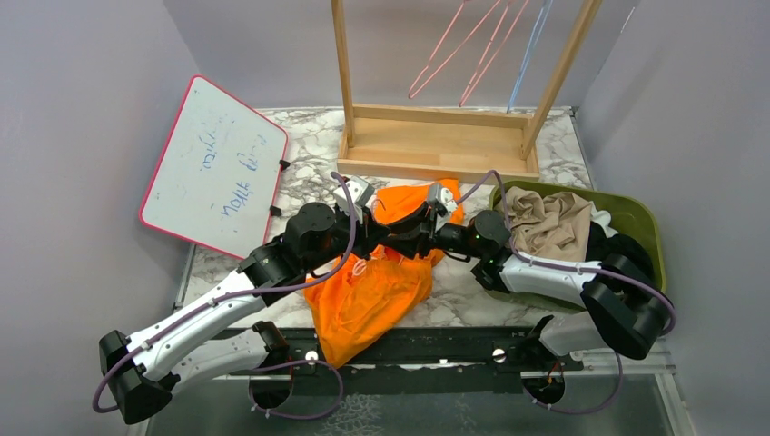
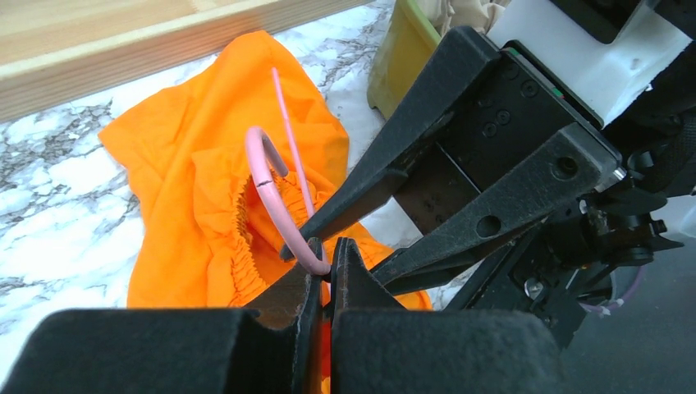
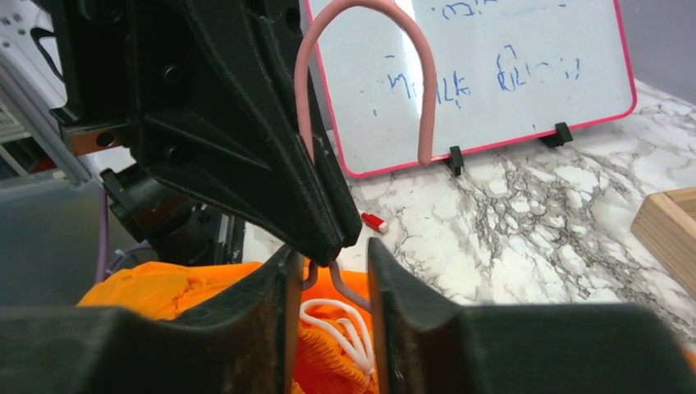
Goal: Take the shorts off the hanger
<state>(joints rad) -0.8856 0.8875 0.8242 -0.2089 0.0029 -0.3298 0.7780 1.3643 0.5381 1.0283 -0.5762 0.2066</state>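
While the whiteboard (image 1: 213,163) leans at the left edge of the tabletop (image 1: 563,163), our work is in the middle. The left gripper (image 2: 327,250) is fully closed on the pink hanger (image 2: 275,197), approx. at the foot of its hook. The orange shorts (image 1: 363,300) are gathered around the hanger's lower part. They spread over the tabletop from near the wooden rack (image 1: 436,145) to the near edge. The right gripper (image 3: 328,264) is about a quarter open. Its jaws stand on both sides of the wire neck, just under the left tips, and we cannot see them press on anything. At the right edge the green bin (image 1: 649,227) has the tan shorts (image 1: 549,222) and black shorts (image 1: 607,247) inside.

We judge the fabric light, soft and w/o stiffness, so it will sag and stretch, not slide as one piece. The gathered elastic waist looks the best place to take it, beside the white drawstring (image 3: 332,324). The thin wire is prob. slippery, i.e. it can twist in the grip.
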